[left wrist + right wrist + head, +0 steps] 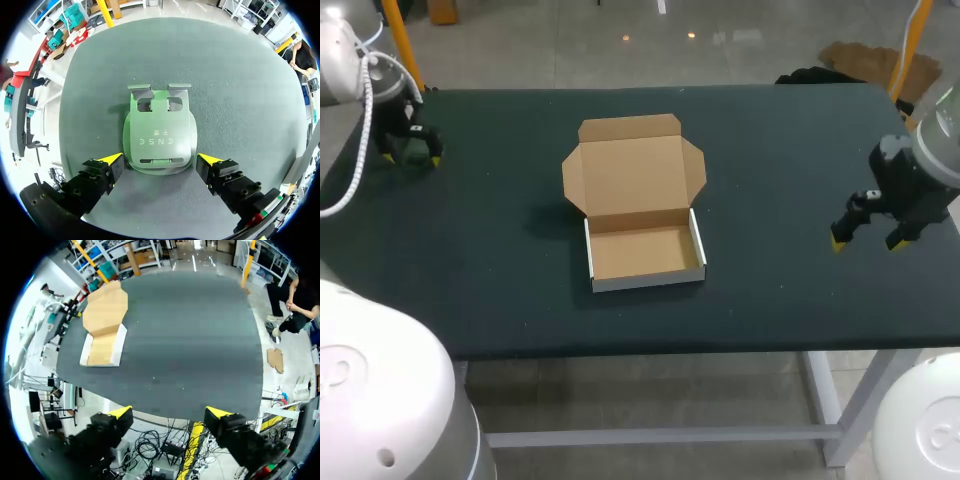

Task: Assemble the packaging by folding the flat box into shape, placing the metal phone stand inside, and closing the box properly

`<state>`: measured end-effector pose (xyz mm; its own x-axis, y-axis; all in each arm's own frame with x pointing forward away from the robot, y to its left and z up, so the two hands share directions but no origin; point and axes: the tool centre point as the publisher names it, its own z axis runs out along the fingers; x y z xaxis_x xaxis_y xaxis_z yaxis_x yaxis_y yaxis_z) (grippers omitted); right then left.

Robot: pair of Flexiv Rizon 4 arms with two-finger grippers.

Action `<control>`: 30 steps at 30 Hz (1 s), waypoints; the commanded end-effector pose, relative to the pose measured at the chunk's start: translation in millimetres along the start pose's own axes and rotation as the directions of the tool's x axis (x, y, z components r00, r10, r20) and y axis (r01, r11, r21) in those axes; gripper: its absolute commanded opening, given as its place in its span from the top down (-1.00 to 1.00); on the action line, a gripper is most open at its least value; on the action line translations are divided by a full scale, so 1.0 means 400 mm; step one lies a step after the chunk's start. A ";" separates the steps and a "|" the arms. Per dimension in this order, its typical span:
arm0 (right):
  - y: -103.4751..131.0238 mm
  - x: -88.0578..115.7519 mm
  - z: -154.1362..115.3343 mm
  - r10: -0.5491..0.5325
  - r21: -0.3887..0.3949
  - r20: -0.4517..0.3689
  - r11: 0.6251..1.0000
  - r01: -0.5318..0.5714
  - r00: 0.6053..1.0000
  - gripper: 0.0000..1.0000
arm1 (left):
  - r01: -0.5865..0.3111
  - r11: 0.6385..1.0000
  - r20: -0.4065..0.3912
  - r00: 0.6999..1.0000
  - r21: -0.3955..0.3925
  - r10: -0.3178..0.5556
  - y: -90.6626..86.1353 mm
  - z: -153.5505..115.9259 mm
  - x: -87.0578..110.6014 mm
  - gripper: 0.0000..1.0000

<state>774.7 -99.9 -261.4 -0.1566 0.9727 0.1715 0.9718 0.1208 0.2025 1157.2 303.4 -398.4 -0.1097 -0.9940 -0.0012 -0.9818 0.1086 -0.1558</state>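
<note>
**Grippers both released; phone stand lies under the left one, well apart from the open box**

Left gripper [411, 150] is seen at the upper left of the head view, over the far left corner of the table [500, 290]. In the left wrist view the left gripper [160, 159] is held open. The metal phone stand [159, 134] lies flat on the dark surface between and ahead of the yellow tips. The tips are just beside the edges of the stand's rounded base. Whether they touch it cannot be told. The stand's two hooked feet point away from the gripper. In the head view the stand is mostly hidden beneath the gripper.

Right gripper [867, 241] is at the right of the head view, near the table's right edge, its fingers spread and nothing held. In the right wrist view the right gripper [168, 413] is seen short of the table's edge, with the table top [190, 340] ahead of it.

The cardboard box [642, 205] is placed at the centre of the head view, folded into shape. Its white-walled tray [642, 254] is nearer the lower edge of the frame, and its brown lid [633, 170] is laid back flat towards the upper edge, flaps spread. In the right wrist view the box [104, 322] is seen far ahead and to one side. Dark, felt-like table surface [225, 90] separates the box from both grippers. A white coiled cable [358, 140] hangs beside the left arm.
</note>
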 end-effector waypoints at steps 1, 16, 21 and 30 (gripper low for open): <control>0.000 0.000 -0.007 0.000 0.005 0.001 1.000 0.000 1.000 -1.00 | -0.001 1.000 -0.003 1.000 -0.015 0.001 -0.020 0.011 -0.004 -1.00; 0.000 0.000 -0.007 0.000 0.005 0.001 1.000 0.000 1.000 -1.00 | -0.007 1.000 -0.004 1.000 -0.015 0.007 -0.044 0.017 -0.004 -1.00; 0.000 0.000 -0.007 0.000 0.005 0.001 1.000 0.000 1.000 -1.00 | -0.008 1.000 -0.002 1.000 -0.012 0.008 -0.051 0.016 -0.005 -1.00; 0.000 0.000 -0.007 0.000 0.005 0.001 1.000 0.000 1.000 -1.00 | -0.001 1.000 -0.003 1.000 -0.014 0.001 -0.066 0.022 -0.010 -1.00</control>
<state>774.6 -99.9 -261.0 -0.1565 0.9727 0.1712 0.9719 0.1208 0.2021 1177.8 302.9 -400.5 -0.1115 -0.9938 -0.0009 -0.9815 0.1103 -0.1564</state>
